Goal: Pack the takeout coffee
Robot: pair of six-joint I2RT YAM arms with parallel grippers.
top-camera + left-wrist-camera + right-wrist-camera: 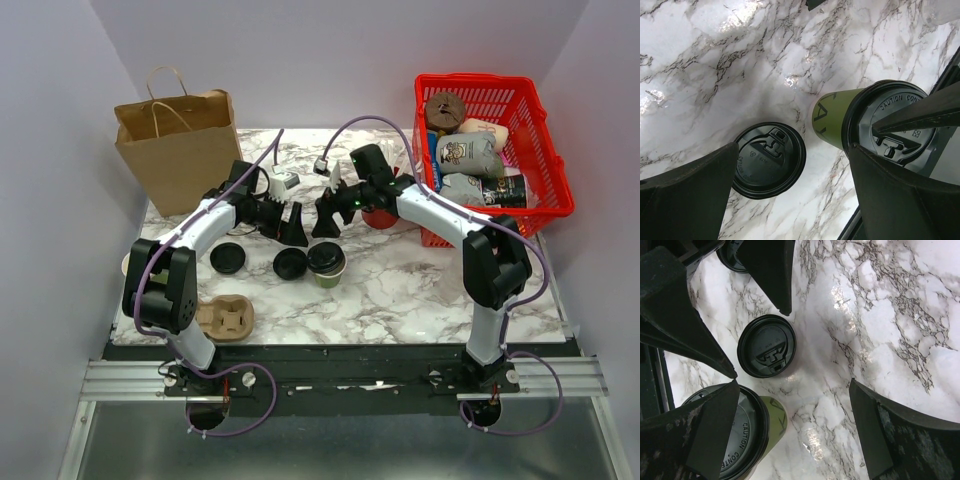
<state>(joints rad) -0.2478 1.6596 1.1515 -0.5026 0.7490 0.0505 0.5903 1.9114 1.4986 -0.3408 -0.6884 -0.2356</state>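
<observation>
Lidded takeout coffee (326, 262) upright; left tool (292, 228), right tool (326, 220) wide (both empty) close above.

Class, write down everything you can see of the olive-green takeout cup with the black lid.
The takeout coffee cup is small, olive-green, paper by its look, with dark line marks on its wall. A round black plastic lid with raised lettering and a sip hole caps it. It stands upright on the marble table, near but apart from a loose black lid. Open fingers of both arms hang close above; contact cannot be told.
</observation>
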